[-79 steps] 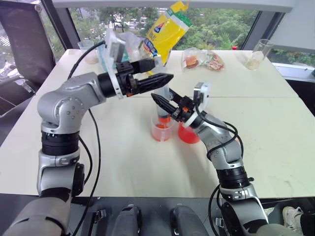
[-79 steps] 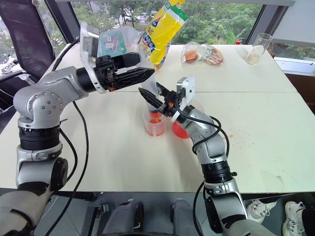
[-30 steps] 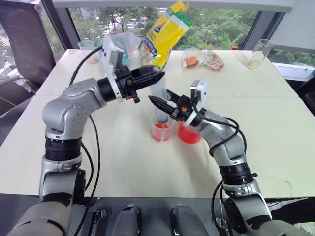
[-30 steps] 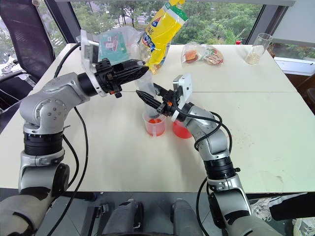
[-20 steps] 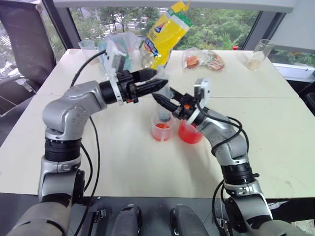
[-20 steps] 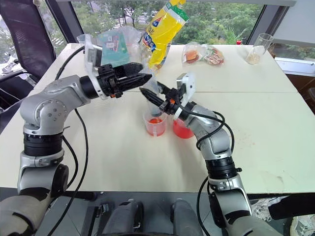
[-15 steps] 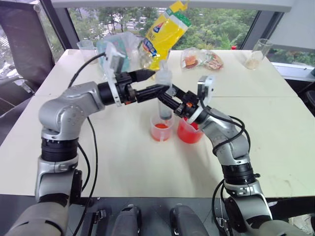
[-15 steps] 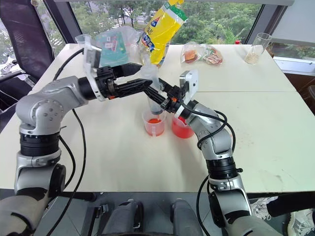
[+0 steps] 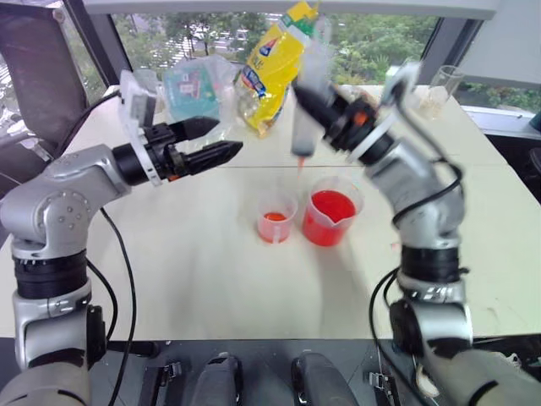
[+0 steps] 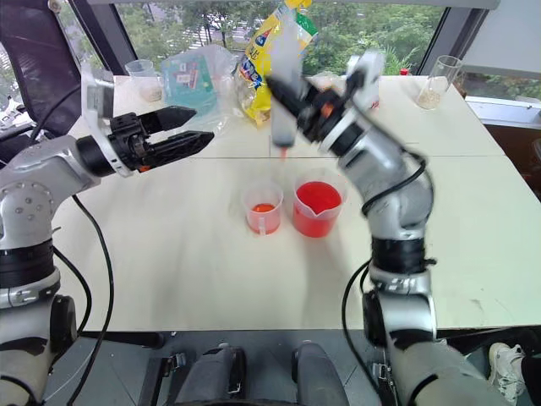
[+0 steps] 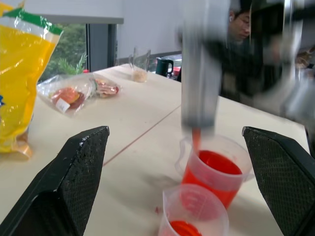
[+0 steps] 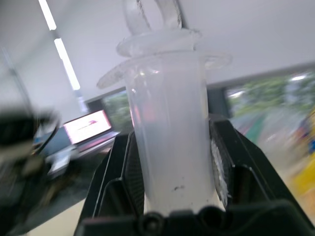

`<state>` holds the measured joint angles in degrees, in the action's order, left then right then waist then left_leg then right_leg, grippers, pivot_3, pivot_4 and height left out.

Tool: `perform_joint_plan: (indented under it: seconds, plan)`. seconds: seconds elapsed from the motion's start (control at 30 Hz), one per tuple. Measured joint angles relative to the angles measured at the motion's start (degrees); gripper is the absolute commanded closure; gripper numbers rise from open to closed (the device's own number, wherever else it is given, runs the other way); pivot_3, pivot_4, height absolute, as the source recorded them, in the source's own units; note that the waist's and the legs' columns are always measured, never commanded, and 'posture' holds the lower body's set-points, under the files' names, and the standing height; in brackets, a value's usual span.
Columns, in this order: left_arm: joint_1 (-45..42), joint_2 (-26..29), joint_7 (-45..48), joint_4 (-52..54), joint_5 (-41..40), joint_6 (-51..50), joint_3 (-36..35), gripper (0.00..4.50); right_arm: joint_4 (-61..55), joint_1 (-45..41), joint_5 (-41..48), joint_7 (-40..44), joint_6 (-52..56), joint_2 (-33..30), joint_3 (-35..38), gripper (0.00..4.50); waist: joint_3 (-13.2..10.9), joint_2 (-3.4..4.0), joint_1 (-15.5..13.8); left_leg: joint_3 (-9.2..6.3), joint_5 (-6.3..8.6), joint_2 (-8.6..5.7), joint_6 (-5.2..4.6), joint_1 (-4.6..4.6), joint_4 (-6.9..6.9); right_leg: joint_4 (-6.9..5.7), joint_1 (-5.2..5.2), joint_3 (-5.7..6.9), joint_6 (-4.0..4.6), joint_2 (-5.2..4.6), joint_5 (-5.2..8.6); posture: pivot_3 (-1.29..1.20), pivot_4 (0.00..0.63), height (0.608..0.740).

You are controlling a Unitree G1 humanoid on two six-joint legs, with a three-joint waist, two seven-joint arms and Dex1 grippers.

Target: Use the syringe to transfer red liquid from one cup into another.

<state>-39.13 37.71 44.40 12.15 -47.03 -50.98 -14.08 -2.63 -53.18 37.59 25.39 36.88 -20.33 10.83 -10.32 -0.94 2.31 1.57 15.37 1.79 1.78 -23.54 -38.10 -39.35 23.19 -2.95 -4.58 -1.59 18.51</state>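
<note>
Desk [image 9: 169,279], pale top, seam across the mid.

- L gripper [image 9: 211,140]: over desk's left half, fingers spread wide w/ nothing between, pointing toward centre. A sec ago it was wide open at the syringe top; since pulled away left.
- Teal packet [image 9: 190,85], yellow snack bag [image 9: 272,63]: far edge. Bag partly behind syringe and R gripper.
- Smaller cup [image 9: 276,217]: desk centre, thin layer of red liquid [image 9: 275,216] at bottom. Just beside the beaker; touching or not, cannot tell.
- Syringe [image 9: 307,93]: clamped upright in R gripper [image 10: 283,89], fingers shut tight on barrel. Motion-blurred, so dark ring and fill level hard to make out; red tip hangs above the gap between the cups, well clear of both. A sec ago tip was down in smaller cup; since lifted.
- Beaker [image 9: 330,218]: right of smaller cup, red to about half, spout toward desk's near edge.
- Clear snack pouch [image 11: 78,96]: far edge, mostly hidden in head views.
- Clear cup w/ beige contents [image 10: 434,85]: far right corner.
- Person [image 11: 241,24]: beyond desk, partly cut off.
</note>
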Motion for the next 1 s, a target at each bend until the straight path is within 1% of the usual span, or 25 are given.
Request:
perform_joint_plan:
  seconds: [0.03,0.1,0.17,0.2,0.23,0.27,0.33,0.4,0.6,0.93,1.0]
  plan:
    - [1.68,-0.02,-0.30,0.80,-0.12,-0.01,-0.13,0.03,2.24,-2.22,-0.18,-1.89,3.83,-3.28,1.06,3.09,0.01,-0.01,-0.03,0.00,0.00,-0.01,0.00,0.00,0.04,0.07,-0.02,0.00,0.00,-0.03,0.00,0.00,0.150,0.740]
    - [4.20,-0.16,-0.94,2.05,-0.51,-0.02,-0.18,0.03,6.66,-4.40,-0.32,-4.86,10.57,-7.40,3.19,3.09,0.02,-0.04,-0.07,0.02,0.02,-0.01,-0.03,-0.02,0.05,0.13,-0.02,-0.02,0.00,-0.03,0.00,0.00,0.150,0.740]
    - [5.89,-0.62,-1.45,3.58,-0.93,0.00,-0.15,0.03,11.34,-5.62,-0.96,-6.27,17.09,-11.22,3.17,3.09,0.01,-0.03,-0.01,0.05,0.02,-0.01,-0.04,-0.05,0.09,0.14,0.01,-0.05,0.00,-0.02,0.00,0.00,0.150,0.740]
    - [6.45,-0.71,-1.67,4.28,-0.98,0.07,-0.12,0.03,12.99,-6.08,-1.49,-6.34,19.55,-12.70,2.50,3.09,0.01,-0.02,0.02,0.06,0.03,-0.01,-0.05,-0.06,0.09,0.15,0.03,-0.06,0.00,-0.02,0.00,0.00,0.150,0.740]
    - [7.48,-0.88,-2.08,5.46,-1.05,0.17,-0.08,0.03,15.49,-6.70,-2.80,-5.98,23.69,-15.92,0.45,3.09,-0.01,0.01,0.04,0.09,0.03,-0.02,-0.06,-0.06,0.12,0.15,0.06,-0.09,0.00,-0.02,0.00,0.00,0.150,0.740]
    - [7.96,-0.93,-2.25,5.93,-1.09,0.18,-0.08,0.03,16.60,-6.72,-3.53,-5.80,25.45,-17.29,-0.28,3.09,-0.01,0.01,0.05,0.09,0.04,-0.01,-0.06,-0.06,0.14,0.18,0.06,-0.09,0.01,0.00,0.01,0.00,0.150,0.740]
    - [9.26,-1.22,-2.95,6.88,-1.12,0.28,-0.08,0.03,19.59,-6.93,-5.74,-3.84,30.10,-21.33,-4.27,3.09,-0.01,0.01,0.06,0.10,0.04,-0.01,-0.08,-0.07,0.15,0.24,0.06,-0.09,0.01,0.02,0.01,0.00,0.150,0.740]
    - [10.70,-1.68,-3.44,7.72,-1.18,0.28,0.00,0.03,22.83,-6.91,-8.03,-1.95,33.29,-23.92,-7.79,3.09,-0.01,0.01,0.22,0.15,0.05,-0.01,-0.10,-0.07,0.15,0.25,0.07,-0.15,0.01,0.04,0.01,0.00,0.150,0.740]
    - [13.69,-1.82,-4.64,10.98,-1.27,0.34,0.43,0.03,30.75,-5.05,-13.27,2.01,36.00,-24.49,-14.20,3.09,-0.01,0.01,0.15,0.17,0.05,-0.01,-0.10,-0.07,0.13,0.25,0.06,-0.18,0.00,0.07,0.00,0.00,0.150,0.740]
    - [15.48,-1.82,-6.49,13.89,-2.37,0.28,1.40,0.03,37.91,-2.75,-18.55,4.57,32.42,-21.02,-15.14,3.09,-0.01,0.00,0.12,0.17,0.05,-0.02,-0.09,-0.08,0.12,0.25,0.06,-0.17,0.00,0.09,0.00,0.00,0.150,0.740]
    - [16.08,-1.82,-7.15,13.92,-2.42,0.25,1.59,0.00,37.99,-2.75,-19.15,5.14,32.08,-21.02,-15.06,2.06,-0.01,-0.01,0.12,0.15,0.05,-0.01,-0.09,-0.08,0.11,0.26,0.05,-0.15,0.00,0.10,0.00,0.00,0.150,0.740]
